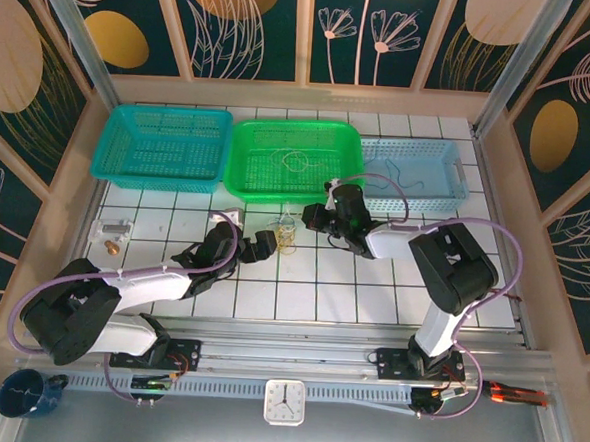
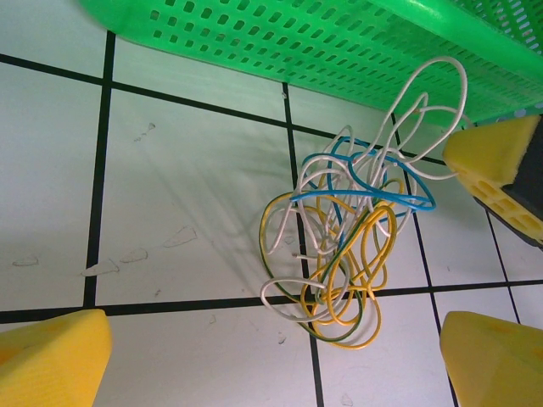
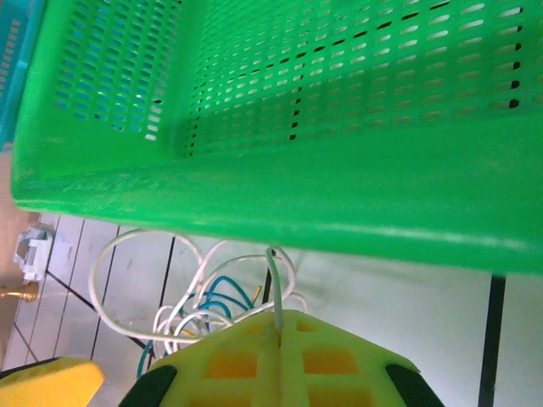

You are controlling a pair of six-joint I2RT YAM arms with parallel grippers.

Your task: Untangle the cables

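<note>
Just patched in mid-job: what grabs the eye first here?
The cables, a knot of white, yellow and blue loops, lie on the tiled table just before the green basket. The right gripper is shut on one pale strand of them; the left gripper stands open beside the knot.

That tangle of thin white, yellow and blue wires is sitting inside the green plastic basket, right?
No: the tangle of thin white, yellow and blue wires lies on the white tiled table beside the green plastic basket; the left wrist view shows it.

Left jaws wide, right jaws clamped.
</note>
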